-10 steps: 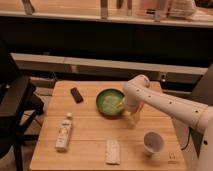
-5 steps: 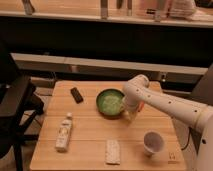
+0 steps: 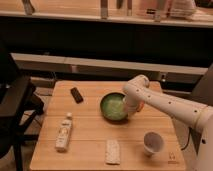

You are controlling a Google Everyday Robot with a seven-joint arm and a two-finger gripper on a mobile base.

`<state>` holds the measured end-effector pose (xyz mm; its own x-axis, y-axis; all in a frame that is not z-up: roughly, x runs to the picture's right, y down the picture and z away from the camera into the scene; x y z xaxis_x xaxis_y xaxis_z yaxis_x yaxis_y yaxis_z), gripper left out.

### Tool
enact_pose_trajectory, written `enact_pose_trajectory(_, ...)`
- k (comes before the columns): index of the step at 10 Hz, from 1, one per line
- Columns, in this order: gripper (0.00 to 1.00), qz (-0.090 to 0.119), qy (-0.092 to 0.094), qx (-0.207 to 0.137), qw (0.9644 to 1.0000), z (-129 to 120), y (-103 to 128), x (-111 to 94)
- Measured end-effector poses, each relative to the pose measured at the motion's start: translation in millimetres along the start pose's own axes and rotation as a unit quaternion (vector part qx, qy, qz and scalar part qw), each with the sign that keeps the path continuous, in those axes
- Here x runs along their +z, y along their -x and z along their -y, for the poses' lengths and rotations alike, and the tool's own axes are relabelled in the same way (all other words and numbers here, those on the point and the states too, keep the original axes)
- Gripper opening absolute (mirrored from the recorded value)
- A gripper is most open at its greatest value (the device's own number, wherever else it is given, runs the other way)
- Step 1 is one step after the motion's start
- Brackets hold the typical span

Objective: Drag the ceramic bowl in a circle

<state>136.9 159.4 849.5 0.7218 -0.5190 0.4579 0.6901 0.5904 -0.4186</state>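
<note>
— Wooden table (image 3: 90,135) is logged in front of a dark counter wall. The ceramic bowl (image 3: 114,106) is found upright on it, right of centre and toward the far edge. Why is the gripper (image 3: 131,112) set at the side and not over the middle?

— It is placed at the bowl's right rim, with the arm reaching in from the right. The fingers (image 3: 132,110) are read as fully closed, and the rim appears to be pinched between them. One finger inside and one outside is judged likely, though this cannot be confirmed. A rim hold is assumed to be chosen because so wide and shallow a dish cannot be spanned.

— Is the bowl lifted?

— No lift is seen; it is seen resting flat on the table, as dragging requires. The circle is judged not yet traced.

— Clearance?

— The white cup (image 3: 153,142) is noted at the front right and the dark block (image 3: 76,94) to the left rear. The bottle (image 3: 63,132) and the flat packet (image 3: 113,151) are noted toward the front. All are apart from the bowl. The cup is judged likeliest to be struck if a wide loop is swept.
</note>
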Motion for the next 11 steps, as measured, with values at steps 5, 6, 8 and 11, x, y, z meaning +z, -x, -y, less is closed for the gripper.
enact_pose_trajectory(5, 0.04, -0.007, 0.002, -0.026, 0.9996, 13.1, 13.4, -4.1)
enact_pose_trajectory(6, 0.04, -0.007, 0.003, -0.03, 0.9995, 15.1, 15.8, -3.9)
enact_pose_trajectory(8, 0.04, -0.008, 0.003, -0.04, 0.9992, 20.4, 22.1, -5.4)
enact_pose_trajectory(11, 0.04, -0.01, 0.002, -0.055, 0.9984, 29.2, 31.5, -7.4)
